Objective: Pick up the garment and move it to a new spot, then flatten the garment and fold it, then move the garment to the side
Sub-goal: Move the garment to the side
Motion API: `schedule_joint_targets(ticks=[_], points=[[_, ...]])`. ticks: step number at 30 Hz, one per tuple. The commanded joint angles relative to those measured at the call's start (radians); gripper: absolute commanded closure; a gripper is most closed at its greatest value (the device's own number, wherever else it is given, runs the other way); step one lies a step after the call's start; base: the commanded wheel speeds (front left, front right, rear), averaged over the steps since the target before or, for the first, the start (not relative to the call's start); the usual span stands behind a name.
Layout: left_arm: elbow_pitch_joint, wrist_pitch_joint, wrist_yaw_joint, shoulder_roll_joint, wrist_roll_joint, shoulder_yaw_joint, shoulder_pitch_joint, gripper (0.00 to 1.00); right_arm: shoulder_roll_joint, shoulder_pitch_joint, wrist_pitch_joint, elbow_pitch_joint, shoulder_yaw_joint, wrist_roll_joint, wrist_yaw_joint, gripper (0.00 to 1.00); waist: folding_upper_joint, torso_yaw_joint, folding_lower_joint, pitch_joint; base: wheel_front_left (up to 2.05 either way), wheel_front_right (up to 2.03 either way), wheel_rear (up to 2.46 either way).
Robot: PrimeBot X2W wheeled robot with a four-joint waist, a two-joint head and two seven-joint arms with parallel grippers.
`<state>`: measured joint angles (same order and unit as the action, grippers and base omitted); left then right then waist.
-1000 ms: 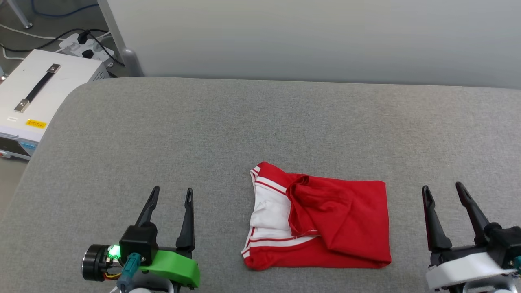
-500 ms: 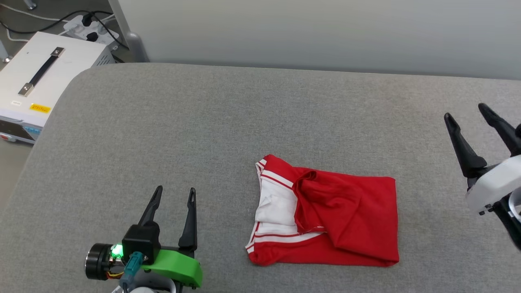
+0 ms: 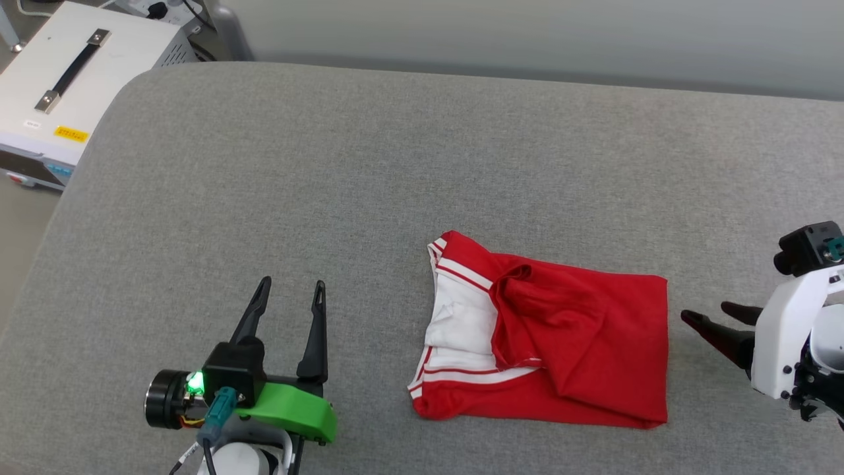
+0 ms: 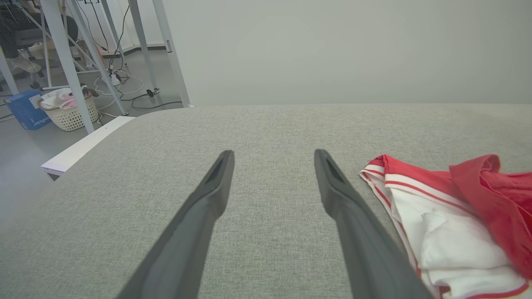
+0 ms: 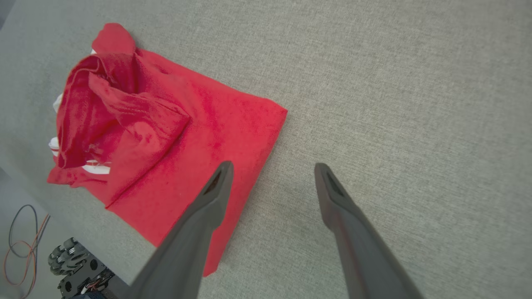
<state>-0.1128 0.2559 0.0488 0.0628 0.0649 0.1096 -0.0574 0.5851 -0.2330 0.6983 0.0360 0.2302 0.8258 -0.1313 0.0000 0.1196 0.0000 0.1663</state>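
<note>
The garment [image 3: 567,343] lies folded into a rough rectangle on the grey table [image 3: 369,171], red with a white sleeve and striped trim at its left end. My left gripper [image 3: 290,293] is held open above the table well to the left of it, nothing between its fingers; the left wrist view has the garment [image 4: 449,211] off to the right of the open gripper [image 4: 272,155]. My right gripper [image 3: 709,315] hangs open just right of the garment's right edge, fingers pointing toward it. From the right wrist, the open gripper [image 5: 272,168] hovers over the garment [image 5: 178,128] edge.
A white equipment case [image 3: 59,86] with a black handle stands on the floor beyond the table's left corner. A pale wall runs behind the table. In the left wrist view, a wicker basket [image 4: 68,112] and metal frame legs stand on the floor at the left.
The head camera has tilted and shifted. My right gripper came down and turned so its fingers point left at the garment's right edge. The left gripper and garment stayed put.
</note>
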Motion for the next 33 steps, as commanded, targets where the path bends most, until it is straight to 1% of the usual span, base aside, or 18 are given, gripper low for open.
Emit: schedule_joint_targets(ticks=[1, 5, 9, 14, 17, 18, 19, 20, 24, 28, 33], points=[[0.001, 0.006, 0.004, -0.005, 0.01, 0.002, -0.022, 0.0, -0.005, 0.007, 0.012, 0.01, 0.01, 0.015, 0.001, 0.0, 0.0, 0.019, 0.0, 0.027, 0.0, 0.0, 0.0], [-0.002, 0.006, 0.005, -0.007, 0.011, 0.008, -0.038, 0.0, -0.025, -0.005, 0.024, 0.047, 0.042, 0.038, 0.001, 0.0, 0.0, 0.033, 0.0, 0.054, 0.0, 0.0, 0.0], [-0.006, 0.006, 0.006, -0.009, 0.012, 0.017, -0.055, 0.0, -0.048, -0.027, 0.007, 0.092, 0.077, 0.051, 0.001, 0.0, 0.0, 0.049, 0.0, 0.076, 0.0, 0.0, 0.0], [-0.012, 0.006, 0.006, -0.01, 0.014, 0.024, -0.07, 0.0, -0.067, -0.041, -0.005, 0.148, 0.152, 0.07, 0.001, 0.0, 0.0, 0.064, 0.0, 0.089, 0.0, 0.0, 0.0], [-0.018, 0.006, 0.005, -0.011, 0.015, 0.027, -0.074, 0.0, -0.06, -0.042, -0.024, 0.168, 0.208, 0.073, 0.001, 0.0, 0.0, 0.071, 0.0, 0.089, 0.0, 0.0, 0.0], [-0.02, 0.006, 0.004, -0.011, 0.016, 0.028, -0.074, 0.0, -0.056, -0.043, -0.033, 0.172, 0.219, 0.076, 0.001, 0.08, 0.0, 0.072, 0.0, 0.087, 0.0, 0.0, 0.0], [-0.022, 0.006, 0.003, -0.011, 0.016, 0.028, -0.074, 0.0, -0.051, -0.045, -0.05, 0.174, 0.23, 0.079, 0.001, 0.8, 0.0, 0.073, 0.0, 0.085, 0.0, 0.0, 0.0], [-0.023, 0.006, 0.002, -0.011, 0.017, 0.028, -0.073, 0.0, -0.047, -0.048, -0.066, 0.176, 0.236, 0.082, 0.001, 1.0, 0.0, 0.073, 0.0, 0.083, 0.0, 0.0, 0.0], [-0.028, 0.006, -0.002, -0.011, 0.018, 0.026, -0.066, 0.0, -0.022, -0.07, -0.134, 0.168, 0.262, 0.088, 0.001, 1.0, 0.0, 0.069, 0.0, 0.068, 0.0, 0.0, 0.0], [-0.032, 0.006, -0.004, -0.012, 0.02, 0.024, -0.056, 0.0, 0.008, -0.113, -0.213, 0.13, 0.289, 0.08, 0.001, 1.0, 0.0, 0.057, 0.0, 0.044, 0.0, 0.0, 0.0], [-0.031, 0.006, -0.008, -0.012, 0.021, 0.016, -0.039, 0.0, 0.05, -0.171, -0.283, 0.07, 0.338, 0.045, 0.001, 1.0, 0.0, 0.02, 0.0, 0.007, 0.0, 0.0, 0.0]])
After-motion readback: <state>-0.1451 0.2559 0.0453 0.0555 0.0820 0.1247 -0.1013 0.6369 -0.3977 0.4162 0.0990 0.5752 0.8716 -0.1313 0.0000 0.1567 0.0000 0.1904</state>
